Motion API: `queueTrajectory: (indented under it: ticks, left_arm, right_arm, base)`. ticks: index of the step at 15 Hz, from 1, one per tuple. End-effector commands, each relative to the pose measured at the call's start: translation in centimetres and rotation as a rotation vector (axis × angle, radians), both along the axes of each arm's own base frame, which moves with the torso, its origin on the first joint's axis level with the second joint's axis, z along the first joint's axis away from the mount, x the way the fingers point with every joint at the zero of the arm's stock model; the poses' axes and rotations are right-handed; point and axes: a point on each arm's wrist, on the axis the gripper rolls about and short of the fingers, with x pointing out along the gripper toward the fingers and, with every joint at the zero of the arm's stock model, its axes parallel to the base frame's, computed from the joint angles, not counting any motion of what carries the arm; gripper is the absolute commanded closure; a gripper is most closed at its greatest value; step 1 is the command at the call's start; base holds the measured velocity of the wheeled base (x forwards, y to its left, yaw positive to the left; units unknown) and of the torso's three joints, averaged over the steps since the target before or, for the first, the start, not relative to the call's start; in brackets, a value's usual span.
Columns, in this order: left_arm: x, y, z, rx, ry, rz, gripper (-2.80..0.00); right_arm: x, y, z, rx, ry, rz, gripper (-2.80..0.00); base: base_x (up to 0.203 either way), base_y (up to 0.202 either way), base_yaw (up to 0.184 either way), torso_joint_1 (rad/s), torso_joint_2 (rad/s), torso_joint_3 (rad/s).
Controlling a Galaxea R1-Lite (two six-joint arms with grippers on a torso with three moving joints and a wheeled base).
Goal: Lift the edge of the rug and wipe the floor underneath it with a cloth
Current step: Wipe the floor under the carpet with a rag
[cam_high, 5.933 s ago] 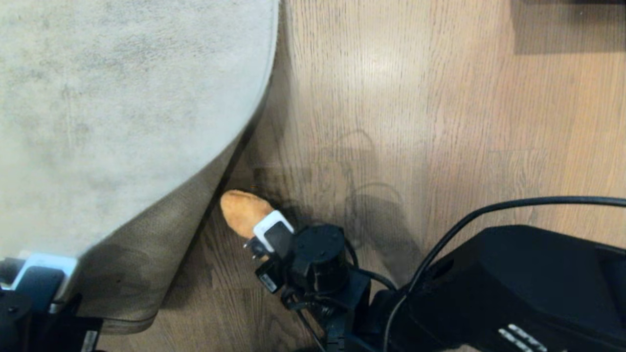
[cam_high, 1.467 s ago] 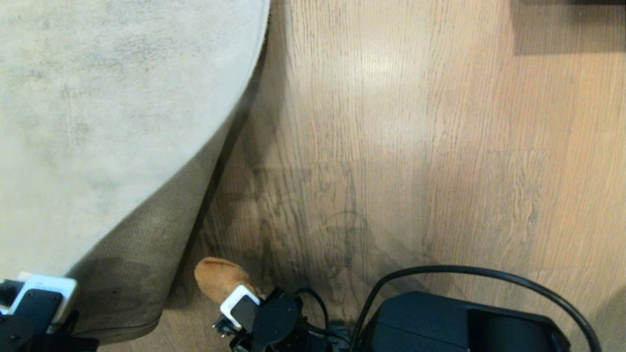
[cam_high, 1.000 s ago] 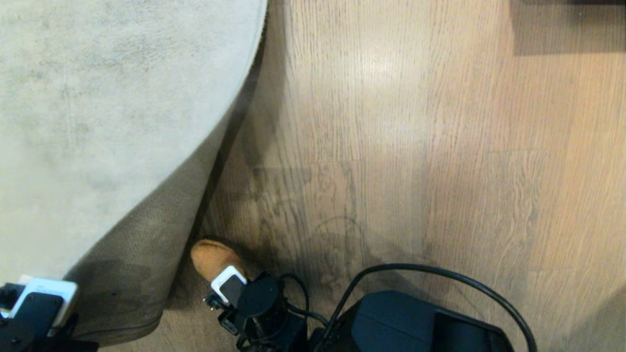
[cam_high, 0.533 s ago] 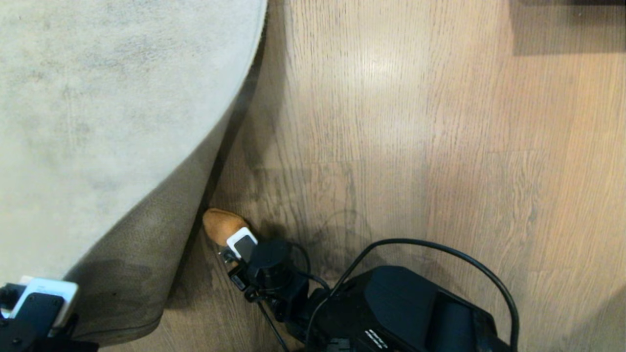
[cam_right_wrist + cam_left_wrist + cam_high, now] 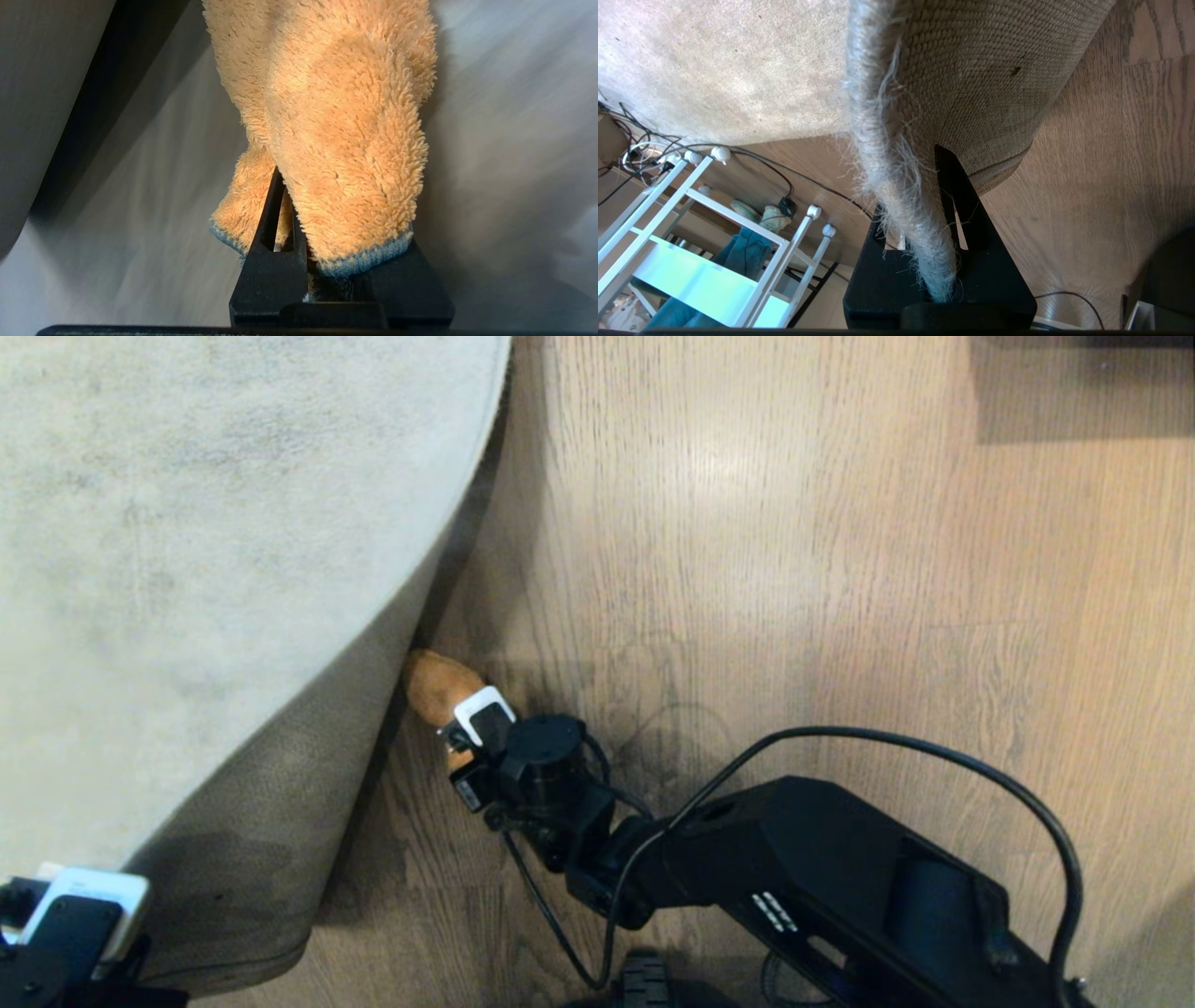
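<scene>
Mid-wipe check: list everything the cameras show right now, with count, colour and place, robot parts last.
rug edge: one, pale grey pile, brownish woven backing, lifted off the floor at the robot's left.
floor: brown wood-grain planks, right of the rug.
cloth: one, mustard-tan, at the foot of the lifted rug.
white rack: one, beyond the rug, left wrist view.
cables: several, dark, by the rack.
blue fabric: one, under the rack.
left end effector: black, shut on the rug edge, holding it up.
right end effector: black, shut on the cloth, low over the floor.
</scene>
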Motion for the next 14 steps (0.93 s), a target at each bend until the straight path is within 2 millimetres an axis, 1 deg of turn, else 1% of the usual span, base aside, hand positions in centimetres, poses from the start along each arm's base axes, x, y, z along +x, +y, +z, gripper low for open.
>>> queueTrajectory:
  ticks: [1,5,7,8,10,13,14]
  left_arm:
    - [0.0,0.0,0.0,0.003,-0.001,0.004,0.0]
    - [0.0,0.0,0.0,0.002,-0.003,0.004,0.0]
    - [0.0,0.0,0.0,0.002,-0.004,0.004,0.0]
    - [0.0,0.0,0.0,0.002,-0.004,0.004,0.0]
    - [0.0,0.0,0.1,0.001,-0.006,0.005,0.0]
    - [0.0,0.0,0.1,0.0,-0.009,0.007,0.0]
    - [-0.1,0.1,0.1,0.0,-0.009,0.007,0.0]
  right_arm:
    - [0.8,-1.8,4.2,0.045,-0.051,-0.048,0.0]
    - [2.0,-5.0,8.6,0.06,-0.114,-0.108,0.0]
    - [2.2,-6.3,10.3,0.072,-0.132,-0.131,0.0]
    - [2.1,-7.0,10.8,0.07,-0.133,-0.141,0.0]
    - [1.6,-8.4,11.7,0.057,-0.129,-0.156,0.0]
    - [0.2,-10.6,13.2,0.042,-0.117,-0.17,0.0]
    - [-0.2,-11.4,13.4,0.032,-0.107,-0.177,0.0]
  base:
    - [0.0,0.0,0.0,0.0,0.0,0.0]
    - [0.0,0.0,0.0,0.0,0.0,0.0]
    - [0.0,0.0,0.0,0.0,0.0,0.0]
    - [0.0,0.0,0.0,0.0,0.0,0.0]
    - [0.0,0.0,0.0,0.0,0.0,0.0]
    - [0.0,0.0,0.0,0.0,0.0,0.0]
    - [0.0,0.0,0.0,0.0,0.0,0.0]
